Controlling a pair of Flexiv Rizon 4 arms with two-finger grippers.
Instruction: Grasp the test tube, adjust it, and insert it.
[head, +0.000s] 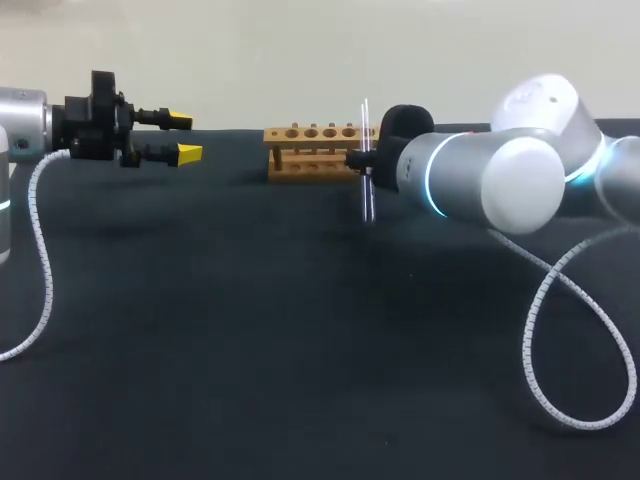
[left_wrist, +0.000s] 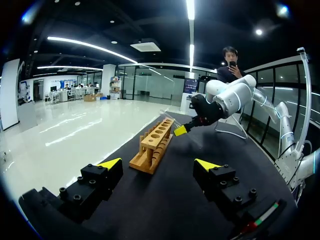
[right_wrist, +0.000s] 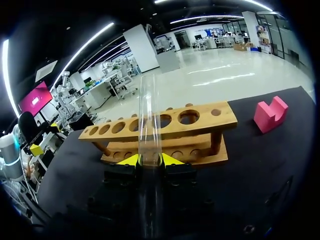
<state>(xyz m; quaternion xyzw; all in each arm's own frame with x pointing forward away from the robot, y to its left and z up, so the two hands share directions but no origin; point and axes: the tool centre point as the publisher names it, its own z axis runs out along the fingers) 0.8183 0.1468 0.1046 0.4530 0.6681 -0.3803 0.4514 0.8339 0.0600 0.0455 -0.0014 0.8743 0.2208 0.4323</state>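
A clear glass test tube (head: 367, 203) stands upright in my right gripper (head: 361, 160), just to the right of the wooden rack (head: 312, 152) and in front of its end. In the right wrist view the tube (right_wrist: 150, 110) rises between the yellow fingertips of that gripper (right_wrist: 151, 160), which is shut on it, with the rack (right_wrist: 212, 122) and its row of holes right behind. My left gripper (head: 184, 137) hovers open at the far left, pointing toward the rack. Its own view shows nothing between the fingers of the left gripper (left_wrist: 158, 165), and the rack (left_wrist: 154, 145) ahead.
A pink block (right_wrist: 270, 114) lies on the black table beside the rack's end, past my right gripper. White coiled cables (head: 560, 330) hang from both arms over the table. The black tabletop (head: 250, 340) stretches in front of the rack.
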